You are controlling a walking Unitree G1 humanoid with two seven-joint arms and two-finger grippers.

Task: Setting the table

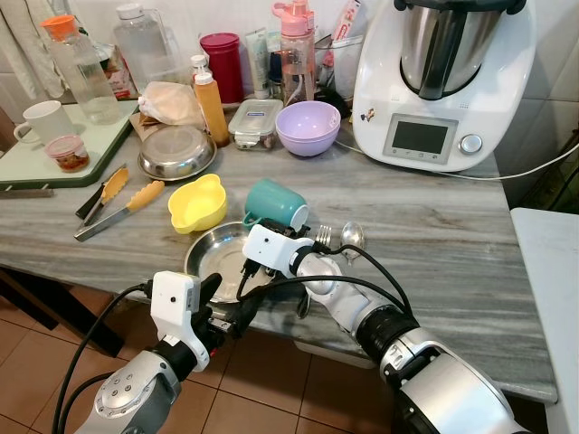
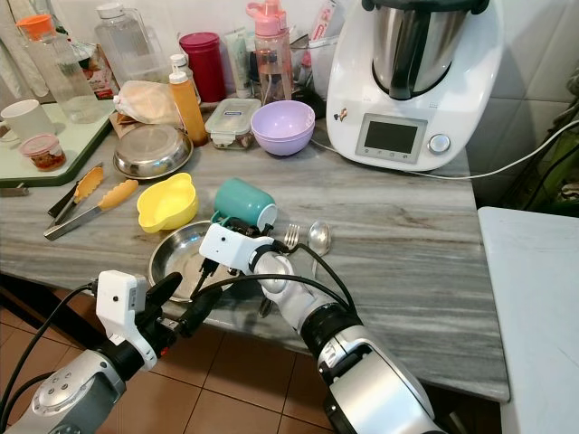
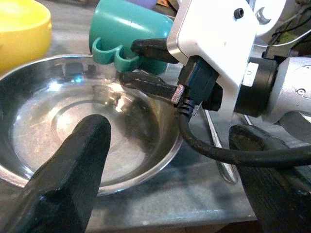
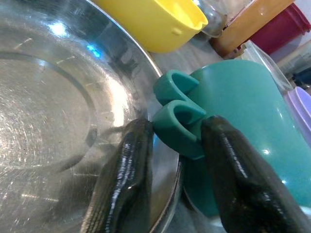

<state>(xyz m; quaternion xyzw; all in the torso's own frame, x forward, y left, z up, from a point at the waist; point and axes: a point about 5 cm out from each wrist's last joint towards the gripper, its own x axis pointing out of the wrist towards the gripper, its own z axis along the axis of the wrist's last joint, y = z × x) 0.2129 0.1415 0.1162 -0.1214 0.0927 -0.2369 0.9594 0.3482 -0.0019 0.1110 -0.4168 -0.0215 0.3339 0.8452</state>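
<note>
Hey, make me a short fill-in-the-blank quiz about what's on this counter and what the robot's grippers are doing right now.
1. The teal mug lies on its ____.
2. The right gripper has its fingers around the mug's ____.
3. The bowl beside the steel plate is ____ in colour.
4. The left gripper hovers at the plate's near edge with its fingers ____.

Missing words: side; handle; yellow; open
</note>
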